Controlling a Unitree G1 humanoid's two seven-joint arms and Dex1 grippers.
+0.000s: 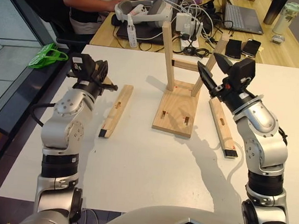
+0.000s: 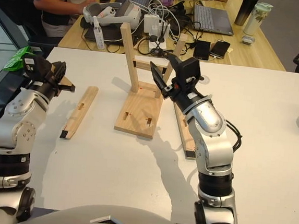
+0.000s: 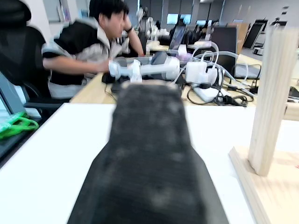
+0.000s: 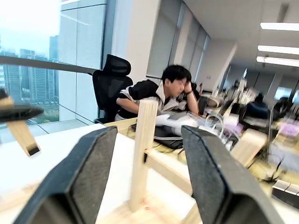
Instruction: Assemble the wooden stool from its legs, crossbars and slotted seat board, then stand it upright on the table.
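The right arm is held up over the table with the right gripper partly open and empty beside the legs stood on the seat board, while a short crossbar is pinched in the raised left gripper.

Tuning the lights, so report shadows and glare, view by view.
Left eye view: the upright leg throws a soft shadow leftward on the table, and the seat board darkens the table along its near edge. Right wrist view: the window is blown white and the ceiling lights glare. Left wrist view: even light, no hard shadows.
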